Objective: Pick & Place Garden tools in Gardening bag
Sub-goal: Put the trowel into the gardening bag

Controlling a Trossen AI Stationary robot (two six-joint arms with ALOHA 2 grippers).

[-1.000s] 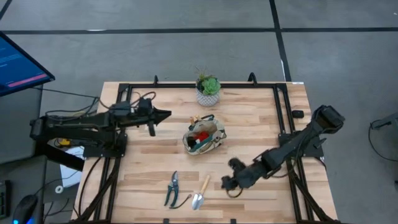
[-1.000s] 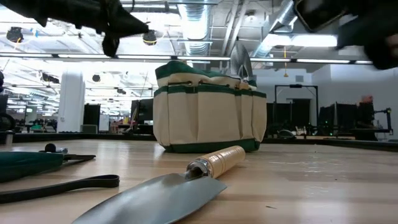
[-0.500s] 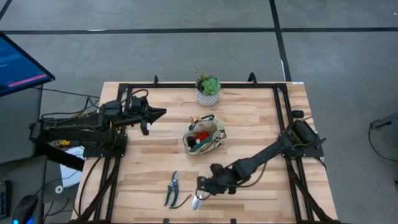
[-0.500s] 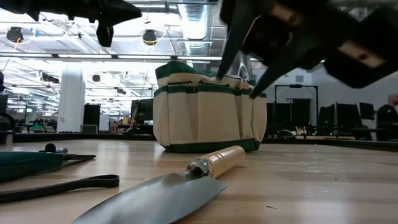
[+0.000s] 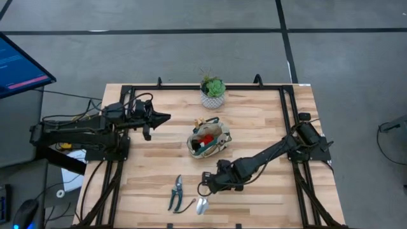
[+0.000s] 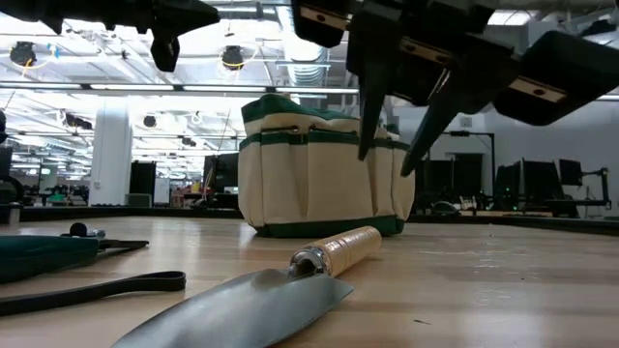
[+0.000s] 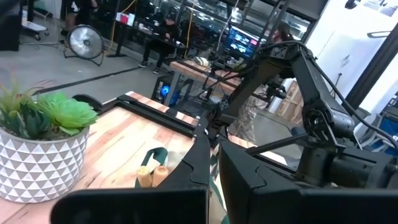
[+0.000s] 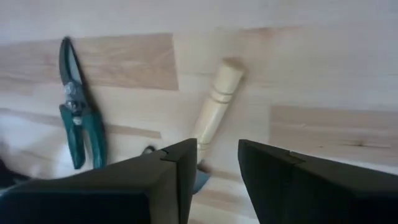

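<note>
Left tool (image 5: 166,117): idling over the far-left worktop (image 5: 254,121); its fingers are shut.
Pruning shears (image 5: 175,193): lying at the near edge, waiting to be bagged.
Trowel (image 5: 202,204): lying just right of the shears, not yet picked.
Gardening bag (image 5: 208,141): sitting mid-worktop, already holding some tools.
Right tool (image 5: 206,186): reaching low over the trowel's handle, fingers parted, gripping nothing.
Progress: seemingly partway; two tools are remaining.
</note>
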